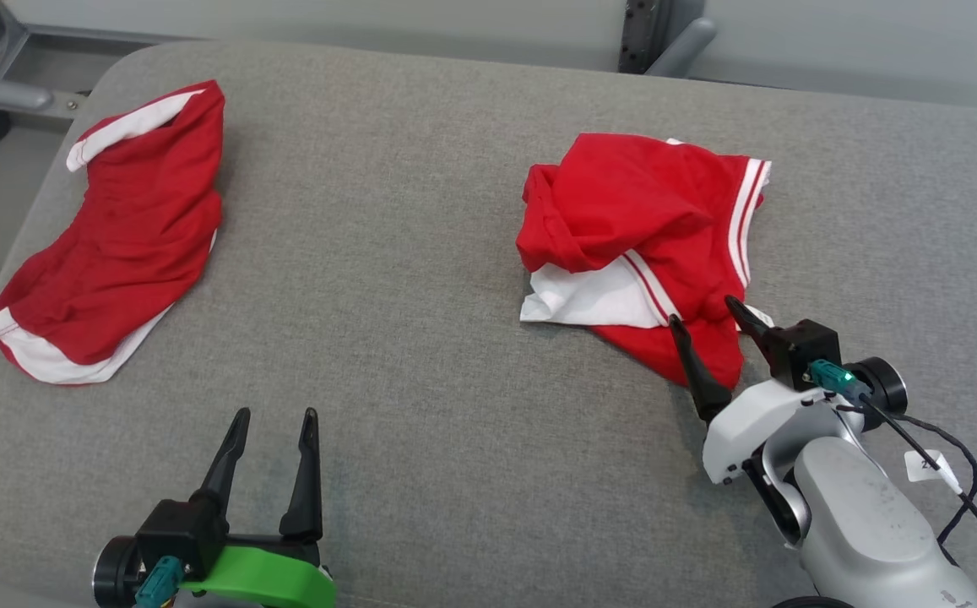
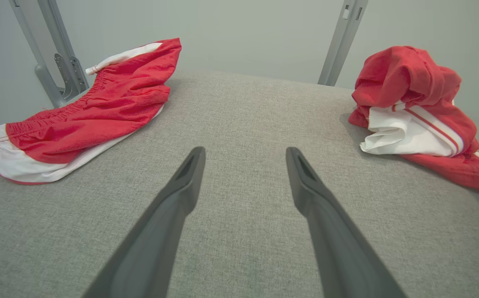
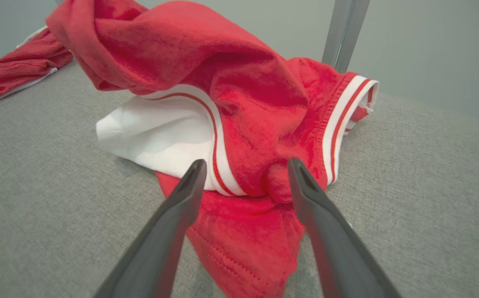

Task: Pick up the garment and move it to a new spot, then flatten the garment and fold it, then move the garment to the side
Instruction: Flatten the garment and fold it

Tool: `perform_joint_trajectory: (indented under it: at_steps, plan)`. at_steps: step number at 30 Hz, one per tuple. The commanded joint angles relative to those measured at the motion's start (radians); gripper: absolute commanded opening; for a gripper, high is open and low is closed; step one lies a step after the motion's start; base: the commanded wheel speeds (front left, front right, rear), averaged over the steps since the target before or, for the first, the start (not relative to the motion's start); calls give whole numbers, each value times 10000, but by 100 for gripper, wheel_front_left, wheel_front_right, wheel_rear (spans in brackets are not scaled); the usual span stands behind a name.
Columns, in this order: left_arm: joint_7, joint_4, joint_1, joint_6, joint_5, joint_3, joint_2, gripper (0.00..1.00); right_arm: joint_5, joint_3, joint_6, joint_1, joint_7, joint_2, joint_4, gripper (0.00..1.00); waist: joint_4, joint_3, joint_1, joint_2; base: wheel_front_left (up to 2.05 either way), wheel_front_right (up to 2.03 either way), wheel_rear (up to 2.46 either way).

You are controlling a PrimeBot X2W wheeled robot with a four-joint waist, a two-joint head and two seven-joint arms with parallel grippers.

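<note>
- Left pincer (image 1: 276,414), one: nearest the head camera, at lower left. Fingers spread wide and holding nothing, over bare table (image 1: 420,253).
- Right pincer (image 1: 701,309), one: released, with its fingers straddling the near red flap of the crumpled garment and not closed on it.
- Crumpled garment (image 1: 623,203), one: red with a white panel, heaped on the right half of the table. Judged light, soft and limp. It should sag and unfurl when lifted, and is not fragile.
- Hold: the red flap between the right fingers is closest. The striped hem (image 3: 338,124) looks thicker and may give a firmer bite.
- Second garment (image 1: 116,236), one: red and white, lying flatter at the table's left edge, well apart from the first.
- Count: two garments, and two pincers with two fingers each.
</note>
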Motion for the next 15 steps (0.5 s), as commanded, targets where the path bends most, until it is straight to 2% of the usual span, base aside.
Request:
perform_joint_trajectory:
  at_steps: [1, 7, 8, 9, 10, 15]
  plan:
    - [-8, -19, -212, 41, -102, -60, 12, 100, -105, -35, -14, -179, -28, -45, 283, 100, 744, 746, 0, -1, 0, 0, 0]
    - [-8, -43, -491, 160, -299, -303, 13, 100, -391, 73, -14, -1004, -28, -100, 1208, 100, 977, 1164, 0, -1, 0, 0, 0]
    - [-8, -40, -519, 161, -334, -355, 12, 100, -417, 131, -14, -1108, -28, -106, 1313, 85, 983, 1209, 0, -1, 0, 0, 0]
    - [-8, -29, -550, 157, -340, -403, 12, 100, -409, 156, -14, -1185, -28, -118, 1377, 39, 985, 1239, 0, -1, 0, 0, 0]
    - [-8, -26, -585, 168, -359, -431, 13, 100, -423, 170, -14, -1267, -28, -131, 1431, 0, 981, 1257, 0, -1, 0, 0, 0]
    - [-8, -78, -595, 157, -411, -524, 14, 100, -335, 25, -14, -1439, -30, -191, 669, 0, 782, 1111, 0, -1, 0, 0, 0]
